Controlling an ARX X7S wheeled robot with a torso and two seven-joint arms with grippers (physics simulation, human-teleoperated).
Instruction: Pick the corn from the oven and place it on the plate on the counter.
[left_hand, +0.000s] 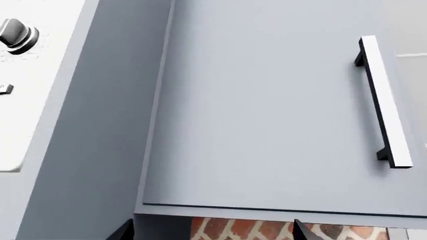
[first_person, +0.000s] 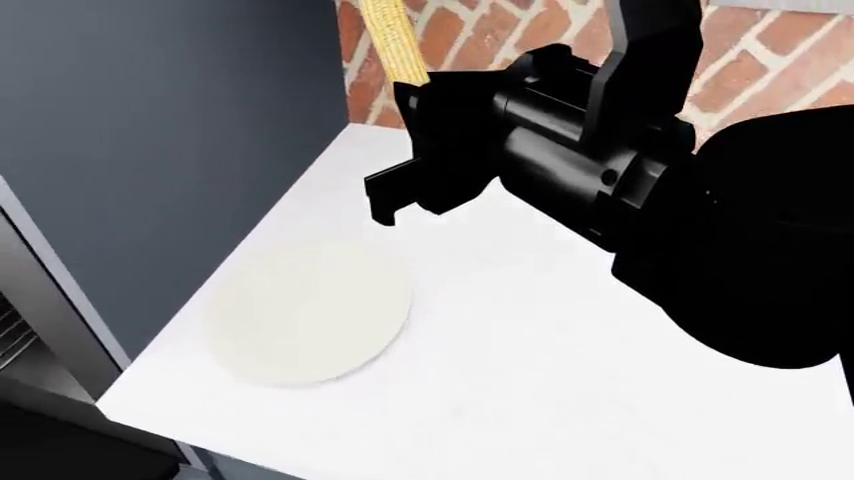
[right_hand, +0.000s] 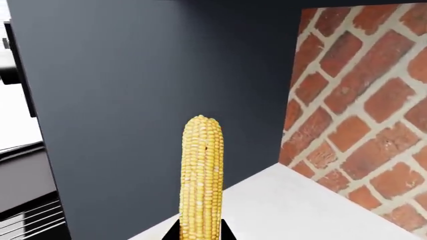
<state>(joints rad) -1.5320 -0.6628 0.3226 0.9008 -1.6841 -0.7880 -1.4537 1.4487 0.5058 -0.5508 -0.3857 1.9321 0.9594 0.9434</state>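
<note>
My right gripper (right_hand: 200, 232) is shut on the lower end of the yellow corn (right_hand: 201, 175), which stands upright out of its jaws. In the head view the corn (first_person: 395, 40) sticks up from the right gripper (first_person: 416, 95), above the back of the white counter (first_person: 534, 380) and close to the brick wall. The round off-white plate (first_person: 310, 315) lies flat and bare on the counter, nearer and to the left of the gripper. A strip of the oven's wire rack (first_person: 11, 335) shows at the far left edge. My left gripper (left_hand: 213, 233) is open with nothing between its fingertips.
A tall dark grey panel (first_person: 160, 130) walls off the counter's left side. Red brick wall (first_person: 467, 30) runs behind it. The left wrist view faces a grey cabinet door (left_hand: 267, 110) with a bar handle (left_hand: 385, 100) and a white appliance knob (left_hand: 17, 36).
</note>
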